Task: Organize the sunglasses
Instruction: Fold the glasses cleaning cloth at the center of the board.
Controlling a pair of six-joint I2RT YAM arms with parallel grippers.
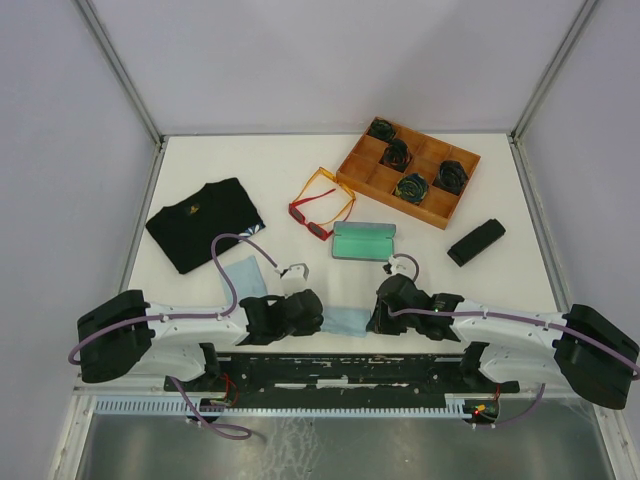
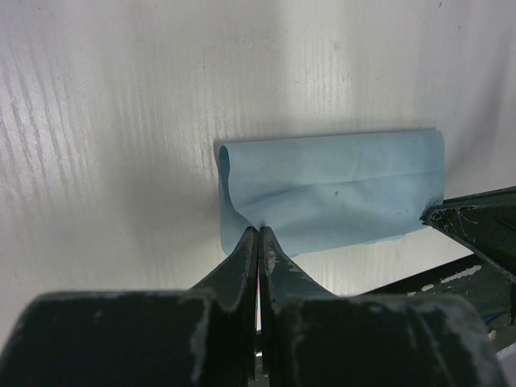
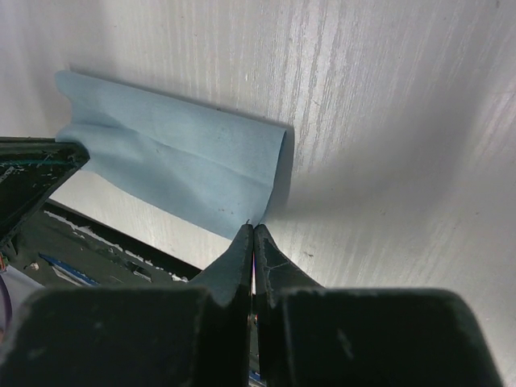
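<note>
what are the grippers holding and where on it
Both hold one light blue cloth: the left gripper pinches a corner at its left end, the right gripper a corner at its right end.

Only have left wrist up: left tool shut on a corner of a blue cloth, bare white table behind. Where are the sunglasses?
Observer: Mid-table, farther out than the cloth. The red pair and the orange-yellow pair lie together, just left of a wooden tray.
Operator: Any case open?
Observer: One case lies open, green inside, on the near side of the sunglasses.
Operator: Right tool?
Observer: The right tool has its jaws together at the other near corner of the same blue cloth. I can't tell whether it actually pinches it.
</note>
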